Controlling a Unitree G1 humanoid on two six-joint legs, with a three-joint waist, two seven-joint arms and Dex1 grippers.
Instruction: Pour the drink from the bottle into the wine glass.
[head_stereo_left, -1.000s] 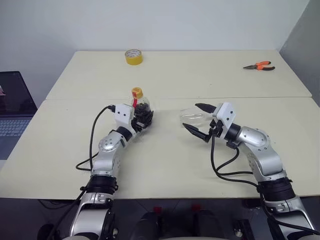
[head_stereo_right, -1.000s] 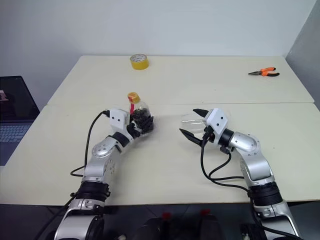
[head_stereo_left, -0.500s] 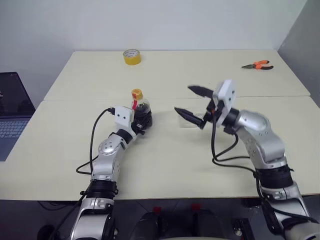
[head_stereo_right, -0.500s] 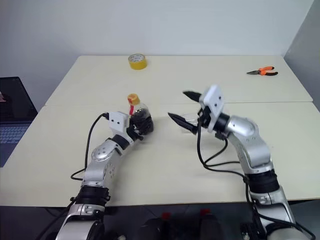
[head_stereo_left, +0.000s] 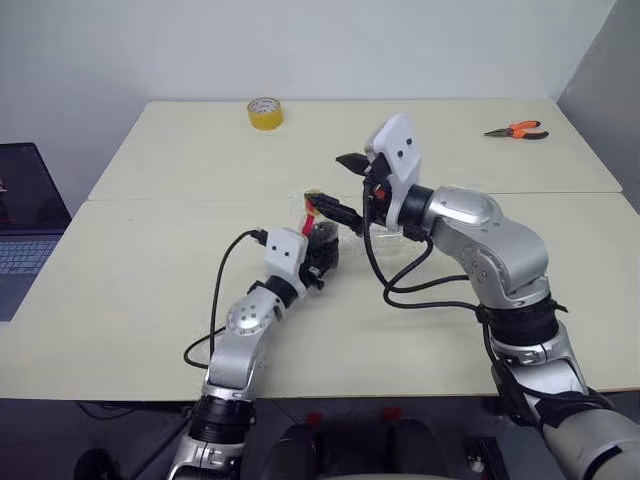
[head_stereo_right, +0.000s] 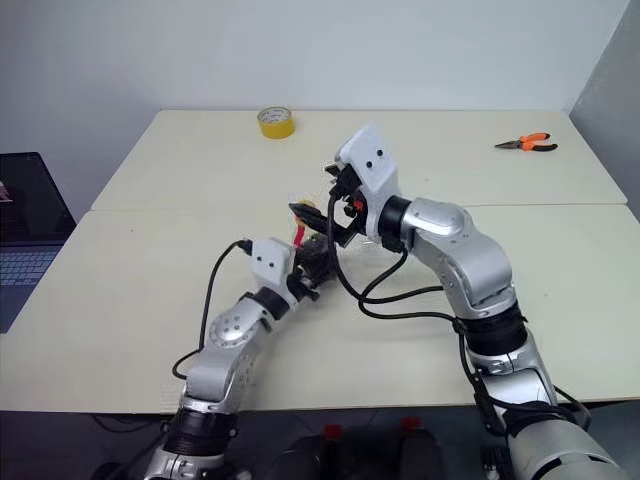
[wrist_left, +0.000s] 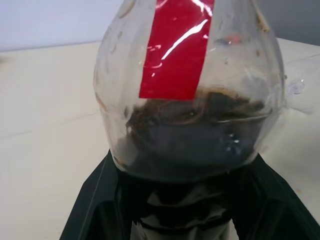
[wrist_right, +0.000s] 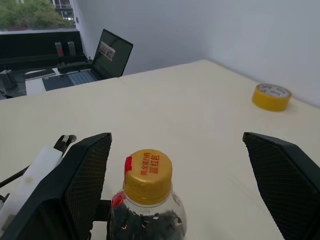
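The bottle (head_stereo_left: 318, 232), clear with a yellow cap (wrist_right: 147, 171) and a red label (wrist_left: 175, 50), holds the dark drink (wrist_left: 192, 140) in its lower half. It stands upright near the table's middle, and my left gripper (head_stereo_left: 322, 256) is shut on its lower body. My right gripper (head_stereo_left: 333, 183) hangs level above it, open, with one black finger (wrist_right: 85, 185) on each side of the cap and not touching it. The wine glass (wrist_left: 300, 97) is mostly hidden behind my right arm; a bit of clear glass shows just right of the bottle.
A yellow tape roll (head_stereo_left: 264, 113) lies at the table's far edge and orange-handled pliers (head_stereo_left: 515, 130) at the far right. An open laptop (head_stereo_left: 25, 215) sits off the table's left side. Black cables hang from both wrists over the table (head_stereo_left: 120, 300).
My left gripper has carried the bottle to the right and nearer. My right gripper has risen and swung left, from beside the wine glass to around the bottle's cap.
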